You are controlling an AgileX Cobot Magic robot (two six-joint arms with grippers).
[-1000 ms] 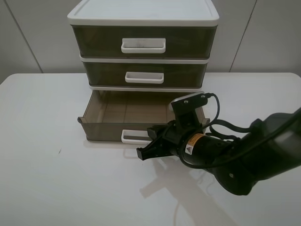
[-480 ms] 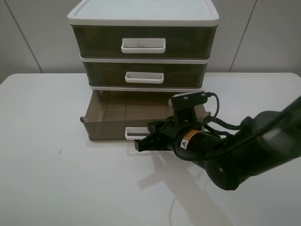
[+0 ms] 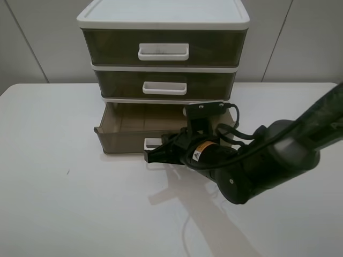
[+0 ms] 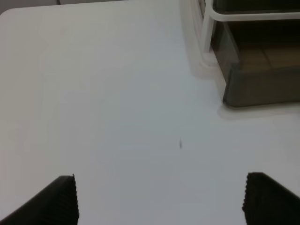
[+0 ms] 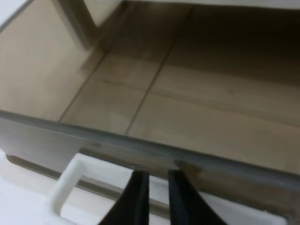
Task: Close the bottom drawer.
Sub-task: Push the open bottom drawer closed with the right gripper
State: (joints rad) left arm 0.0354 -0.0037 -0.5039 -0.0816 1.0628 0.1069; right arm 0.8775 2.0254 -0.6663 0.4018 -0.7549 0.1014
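**tinkerer_22:** White table, pale wall panels behind, three-tier cabinet at the back. So where's the drawer at, and why aren't you grabbing the handle?

**me:** lol, a push doesn't need a grab. The bottom drawer sticks partway out of the frame, and its floor looks bare from what I can see. The middle drawer and top drawer both sit flush. My right gripper has its two fingers pinched almost together with nothing between them. The tips are up against the smoky front panel, right at the white handle. Pinched fingers make one stiff, blunt point, so I figure they won't splay when I lean in. I can't tell whether the tips are poking through the loop or just sitting in front of it.

**tinkerer_22:** Won't it jam if you push off-centre?

**me:** That's why I'm at the handle, near the middle of the front. My guess is it slides in straight rather than racking sideways. The things I'd watch are the tips slipping down off the panel and the light cabinet scooting back instead of the drawer going in.

**tinkerer_22:** And the other arm?

**me:** My left gripper hangs over bare table well off to the drawer's side. Its fingers are spread wide and hold nothing, so it's out of the way.
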